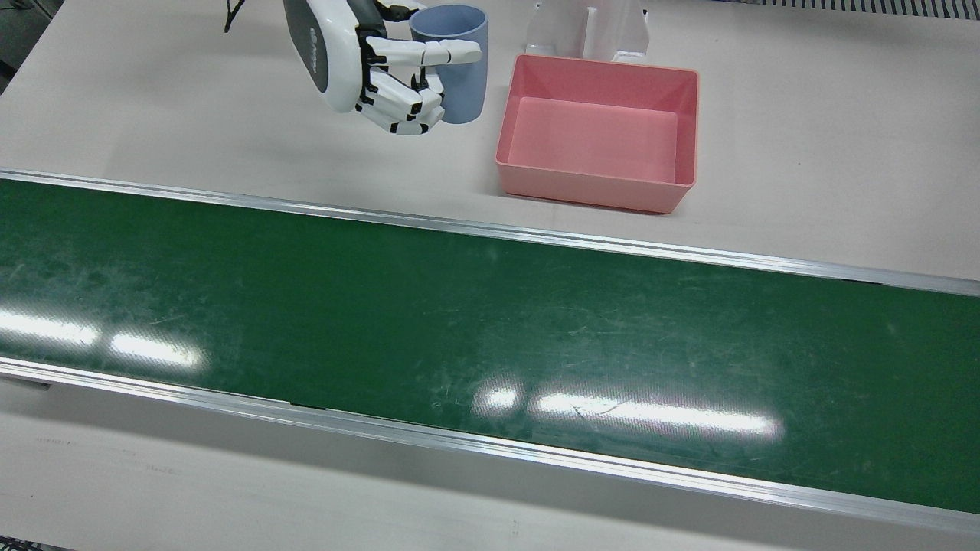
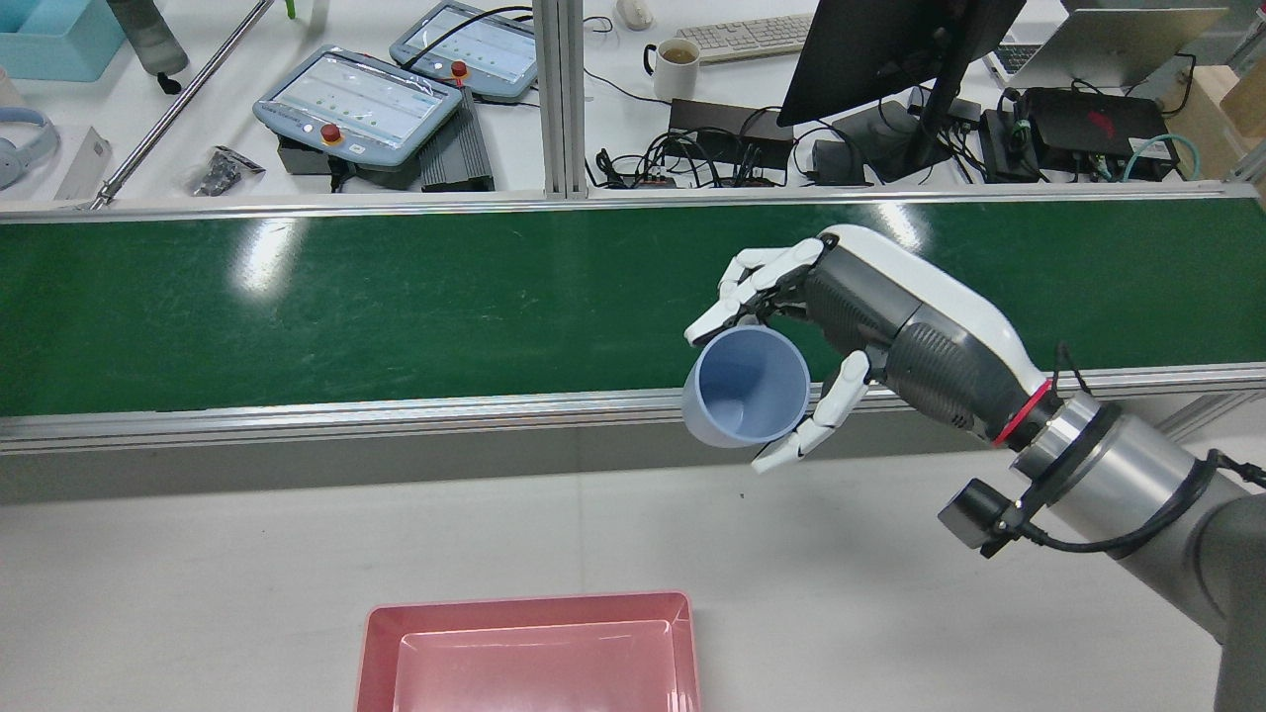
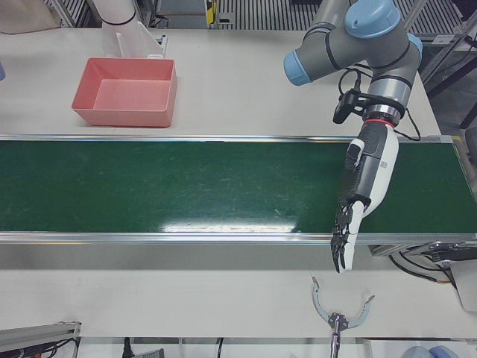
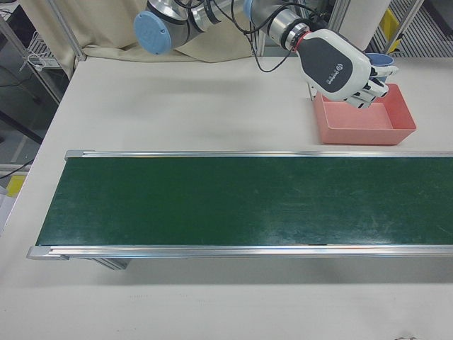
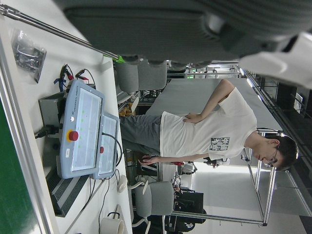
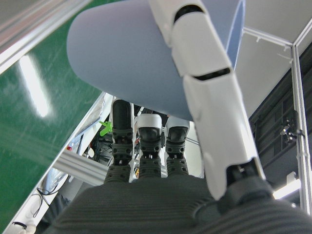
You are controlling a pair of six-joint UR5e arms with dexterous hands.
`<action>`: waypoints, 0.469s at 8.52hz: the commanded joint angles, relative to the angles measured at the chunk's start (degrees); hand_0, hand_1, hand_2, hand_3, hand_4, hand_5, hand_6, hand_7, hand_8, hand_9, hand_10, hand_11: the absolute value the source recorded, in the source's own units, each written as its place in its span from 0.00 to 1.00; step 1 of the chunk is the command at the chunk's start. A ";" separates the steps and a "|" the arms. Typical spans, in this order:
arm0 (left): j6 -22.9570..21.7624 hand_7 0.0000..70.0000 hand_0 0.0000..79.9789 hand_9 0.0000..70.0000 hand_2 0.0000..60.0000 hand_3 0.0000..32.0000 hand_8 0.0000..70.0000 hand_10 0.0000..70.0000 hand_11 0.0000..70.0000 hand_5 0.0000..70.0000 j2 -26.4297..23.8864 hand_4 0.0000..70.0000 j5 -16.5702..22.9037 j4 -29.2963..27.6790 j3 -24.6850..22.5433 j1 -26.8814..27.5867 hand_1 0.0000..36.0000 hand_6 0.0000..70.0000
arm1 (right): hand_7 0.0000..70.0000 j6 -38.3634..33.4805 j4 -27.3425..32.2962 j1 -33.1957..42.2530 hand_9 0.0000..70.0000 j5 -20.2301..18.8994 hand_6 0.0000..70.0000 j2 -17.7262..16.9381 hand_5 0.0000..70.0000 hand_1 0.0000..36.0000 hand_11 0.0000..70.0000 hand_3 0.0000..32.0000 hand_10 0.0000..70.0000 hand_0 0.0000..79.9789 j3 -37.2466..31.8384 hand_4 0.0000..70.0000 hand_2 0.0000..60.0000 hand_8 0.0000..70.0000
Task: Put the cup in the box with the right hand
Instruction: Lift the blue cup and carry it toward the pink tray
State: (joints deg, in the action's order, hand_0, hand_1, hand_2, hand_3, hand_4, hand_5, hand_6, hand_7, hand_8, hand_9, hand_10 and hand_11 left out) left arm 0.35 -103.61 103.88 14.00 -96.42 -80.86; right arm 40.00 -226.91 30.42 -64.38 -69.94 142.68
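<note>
Right robot hand (image 2: 841,326) gripping blue cup (image 2: 747,386) above worktop (image 1: 191,130), beside pink box (image 1: 597,130); only left-front view showing left robot hand (image 3: 358,201) hanging over belt (image 3: 186,186), fingers loosely extended, empty

Green conveyor belt (image 1: 490,337) runs across table (image 1: 153,115), aluminium rails along both edges, glare patches on surface. Beyond belt: two teach pendants (image 2: 358,104) side by side, keyboard (image 2: 747,36), mug (image 2: 677,61), dark monitor (image 2: 895,49), tangled cables. Person (image 5: 209,131) in white T-shirt stands by desk. Metal tongs-like tool (image 3: 339,317) near table edge.
</note>
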 commanded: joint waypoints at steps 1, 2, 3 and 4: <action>0.00 0.00 0.00 0.00 0.00 0.00 0.00 0.00 0.00 0.00 -0.01 0.00 0.00 0.06 0.00 0.00 0.00 0.00 | 1.00 8.74 0.23 -15.68 1.00 8.36 0.57 1.90 0.28 1.00 0.66 0.00 0.42 1.00 -0.55 1.00 1.00 0.67; 0.00 0.00 0.00 0.00 0.00 0.00 0.00 0.00 0.00 0.00 -0.01 0.00 0.00 0.06 0.00 0.00 0.00 0.00 | 1.00 12.00 0.58 -19.22 1.00 11.09 0.57 2.00 0.27 1.00 0.63 0.00 0.40 1.00 -0.73 1.00 1.00 0.65; 0.00 0.00 0.00 0.00 0.00 0.00 0.00 0.00 0.00 0.00 -0.01 0.00 0.00 0.06 0.00 0.00 0.00 0.00 | 1.00 13.42 0.67 -22.39 0.99 13.47 0.56 1.91 0.27 1.00 0.63 0.00 0.40 1.00 -0.99 1.00 1.00 0.65; 0.00 0.00 0.00 0.00 0.00 0.00 0.00 0.00 0.00 0.00 -0.01 0.00 0.00 0.06 0.00 0.00 0.00 0.00 | 1.00 13.61 0.76 -23.38 0.98 14.36 0.56 2.08 0.26 1.00 0.63 0.00 0.40 1.00 -3.17 1.00 1.00 0.64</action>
State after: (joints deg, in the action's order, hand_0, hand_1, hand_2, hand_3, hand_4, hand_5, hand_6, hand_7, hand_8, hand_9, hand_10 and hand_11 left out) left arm 0.35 -103.62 103.89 14.06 -96.41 -80.86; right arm 50.83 -226.42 12.33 -54.01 -68.17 141.98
